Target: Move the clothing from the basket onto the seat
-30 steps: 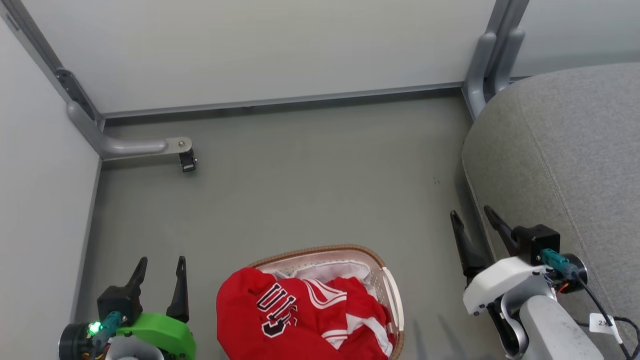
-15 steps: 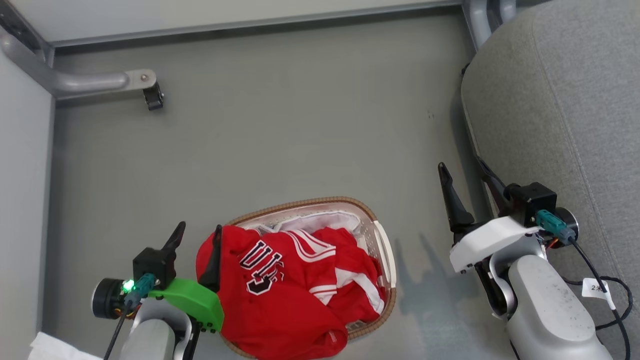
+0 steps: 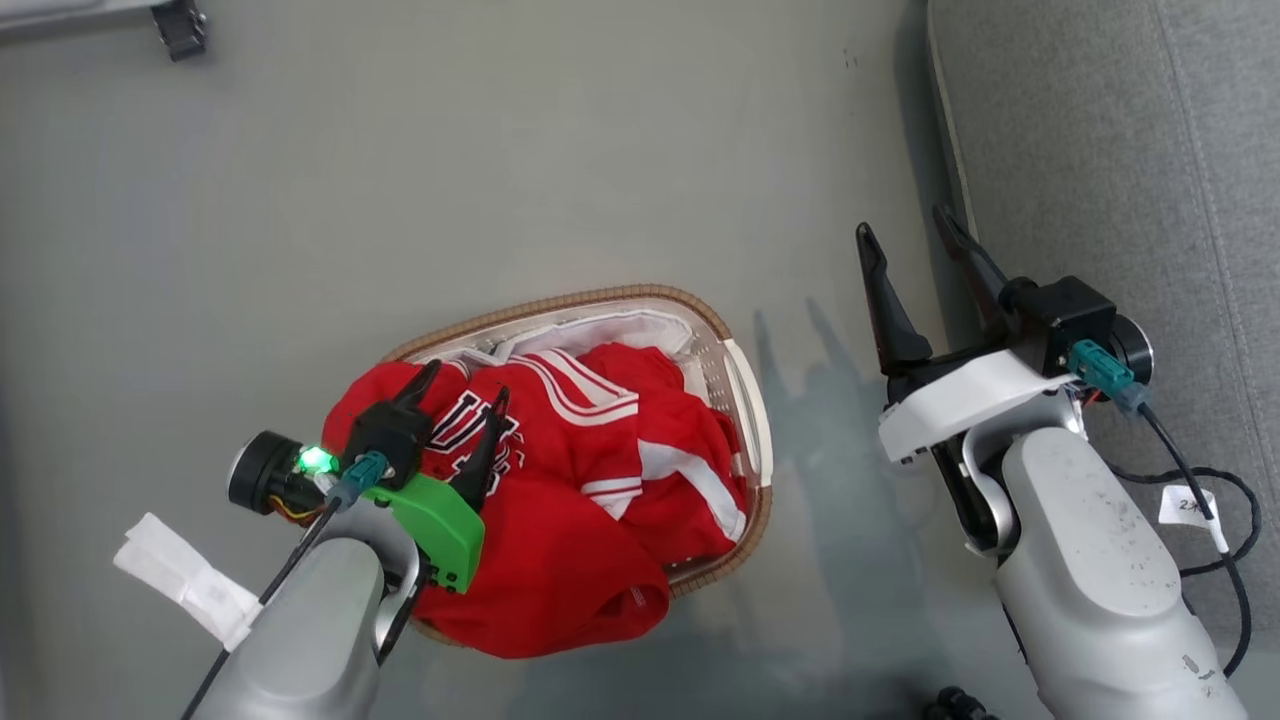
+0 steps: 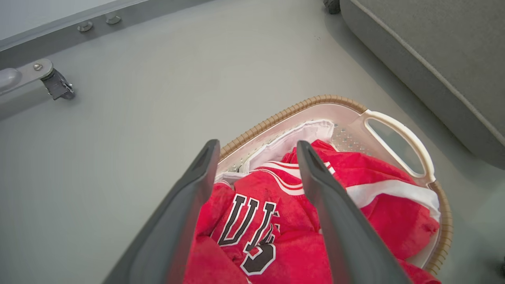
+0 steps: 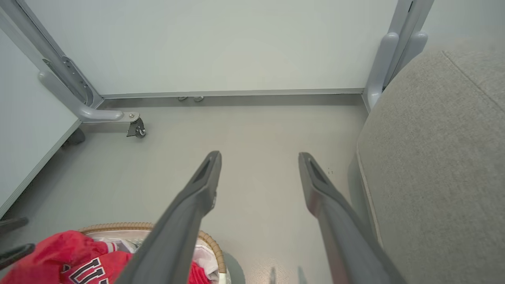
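Observation:
The basket point(image 3: 560, 300) stands on the grey floor, oval and white with a brown woven rim. Red clothing point(image 3: 590, 470) with white stripes and black-and-white lettering is piled in it and spills over its near rim. My left gripper point(image 3: 465, 385) hangs open just above the lettered garment, near the basket's left side. In the left wrist view its gripper point(image 4: 257, 146) frames the clothing point(image 4: 256, 221), the white liner point(image 4: 292, 136) and the basket rim point(image 4: 315, 100). My right gripper point(image 3: 900, 225) is open and empty, beside the edge of the grey seat point(image 3: 1120, 150). The right wrist view has the gripper point(image 5: 258, 156) over bare floor.
A grey frame leg with a black caster point(image 5: 136, 128) stands at the far left by white partition panels point(image 5: 221, 47). The seat point(image 5: 442, 157) walls off the right side. A black cable with a tag point(image 3: 1190, 505) hangs from my right wrist. Open floor lies between basket and seat.
The head camera has tilted down, so the whole scene has shifted up. My left gripper has moved from beside the basket to over the red clothing. Both grippers stay open.

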Robot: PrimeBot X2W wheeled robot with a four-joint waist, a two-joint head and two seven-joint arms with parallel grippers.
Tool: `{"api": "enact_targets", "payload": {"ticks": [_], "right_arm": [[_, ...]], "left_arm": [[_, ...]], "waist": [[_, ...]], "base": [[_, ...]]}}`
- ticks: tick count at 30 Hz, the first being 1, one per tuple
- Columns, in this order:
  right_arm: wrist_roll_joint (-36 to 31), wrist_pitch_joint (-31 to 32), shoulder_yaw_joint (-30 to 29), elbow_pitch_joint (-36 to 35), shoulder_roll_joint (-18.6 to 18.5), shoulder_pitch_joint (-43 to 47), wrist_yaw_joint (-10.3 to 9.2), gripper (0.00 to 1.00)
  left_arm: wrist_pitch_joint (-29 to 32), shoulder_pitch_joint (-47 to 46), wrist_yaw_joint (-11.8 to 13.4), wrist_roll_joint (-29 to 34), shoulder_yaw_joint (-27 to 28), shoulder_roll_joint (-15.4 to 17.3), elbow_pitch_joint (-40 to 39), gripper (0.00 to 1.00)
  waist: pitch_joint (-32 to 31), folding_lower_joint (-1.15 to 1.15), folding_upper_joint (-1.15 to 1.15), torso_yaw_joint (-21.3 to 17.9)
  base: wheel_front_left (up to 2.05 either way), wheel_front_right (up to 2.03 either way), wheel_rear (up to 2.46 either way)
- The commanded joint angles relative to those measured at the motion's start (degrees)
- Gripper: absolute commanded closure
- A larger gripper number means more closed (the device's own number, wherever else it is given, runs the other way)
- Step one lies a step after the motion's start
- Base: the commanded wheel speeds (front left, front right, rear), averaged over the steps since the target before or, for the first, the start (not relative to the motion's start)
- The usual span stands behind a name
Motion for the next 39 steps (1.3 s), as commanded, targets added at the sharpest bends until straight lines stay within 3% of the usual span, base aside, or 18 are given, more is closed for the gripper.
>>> {"api": "enact_targets", "payload": {"ticks": [1, 12, 18, 25, 32, 39], "right_arm": [[-0.3, -0.1, 0.0, -0.4, 0.0, -1.1, -0.04, 0.00], [2.6, -0.1, 1.1, -3.4, 0.0, -2.7, -0.04, 0.00], [3.8, -0.1, 1.5, -4.1, 0.0, -3.0, -0.04, 0.00], [4.6, -0.1, 1.1, -4.4, 0.0, -2.3, -0.04, 0.00], [5.1, -0.1, 1.6, -4.0, 0.0, -1.6, -0.04, 0.00], [5.9, -0.1, 3.1, -3.4, 0.0, -1.8, -0.04, 0.00]], "left_arm": [[0.0, -2.1, -0.2, 0.1, -1.0, 0.9, 1.0, 0.00], [0.0, -11.1, -0.1, 1.6, -9.3, 3.1, 11.5, 0.00], [0.0, -14.7, 0.5, 2.2, -8.8, 3.7, 17.0, 0.00], [0.0, -17.2, 2.6, 3.7, -9.0, 3.7, 22.1, 0.00], [0.0, -18.6, 6.7, 6.0, -10.6, 3.3, 25.6, 0.00], [1.8, -19.9, 5.1, 7.5, -13.3, 1.7, 31.0, 0.00]], "waist": [[6.3, -0.01, 0.00, -2.6], [13.7, -0.01, 0.00, -5.5], [16.3, -0.01, 0.00, -6.8], [17.7, -0.01, 0.00, -7.4], [18.1, -0.01, 0.00, -7.3], [17.8, -0.01, 0.00, -7.6]], "base": [[0.00, 0.00, 0.00], [0.00, 0.00, 0.00], [0.00, 0.00, 0.00], [0.00, 0.00, 0.00], [0.00, 0.00, 0.00], [0.00, 0.00, 0.00]]}}
